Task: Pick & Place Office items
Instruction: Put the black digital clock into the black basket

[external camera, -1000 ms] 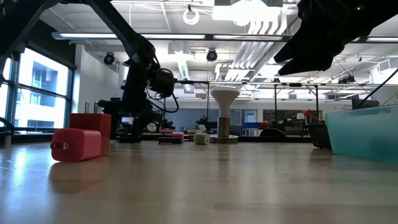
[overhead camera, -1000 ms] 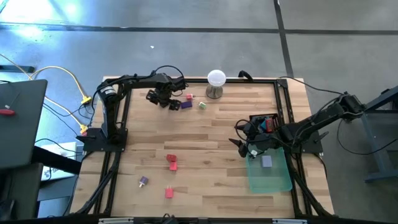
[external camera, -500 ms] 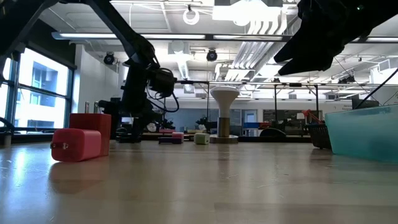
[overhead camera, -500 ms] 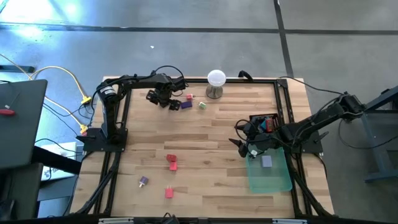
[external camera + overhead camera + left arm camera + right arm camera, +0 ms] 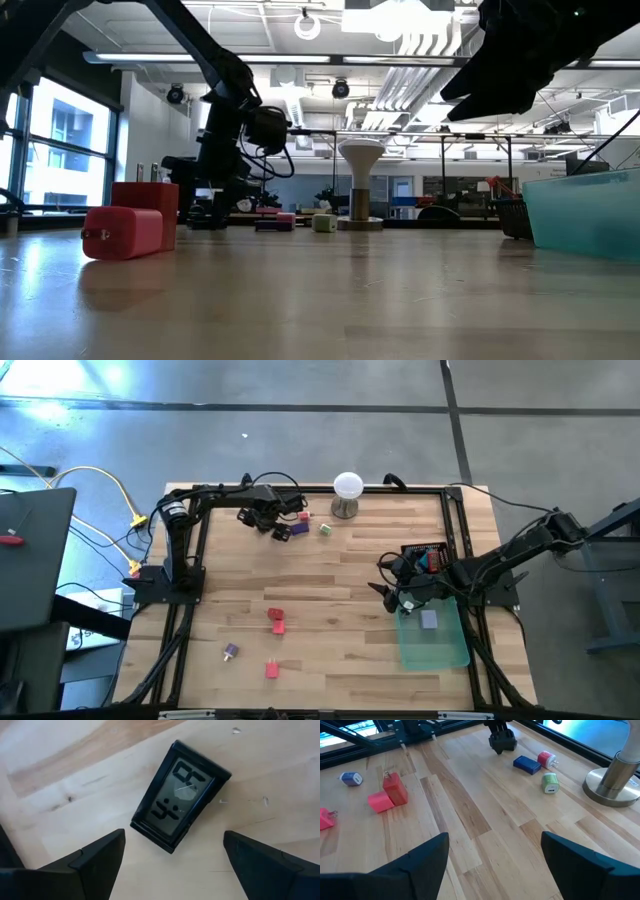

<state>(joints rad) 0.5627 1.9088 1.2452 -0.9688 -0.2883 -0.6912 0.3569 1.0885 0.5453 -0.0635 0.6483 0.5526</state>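
With one gray piece (image 5: pixel 429 619) in the green tray (image 5: pixel 452 651) by the desk's right edge, most remains: the left claw (image 5: pixel 172 865), wide open and empty, hovers over a black digital clock (image 5: pixel 179 795) near the far edge, while the right claw (image 5: pixel 492 865), open and empty, waits beside the tray.

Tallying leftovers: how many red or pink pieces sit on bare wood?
4: red block beside pink block; pink plug near the front edge; pink piece by the left hand. Others may be hidden.

A white ball on a metal stand (image 5: pixel 347 493) stood at my table's (image 5: pixel 340 610) far edge; a translucent green tray (image 5: pixel 433 632) lay right.
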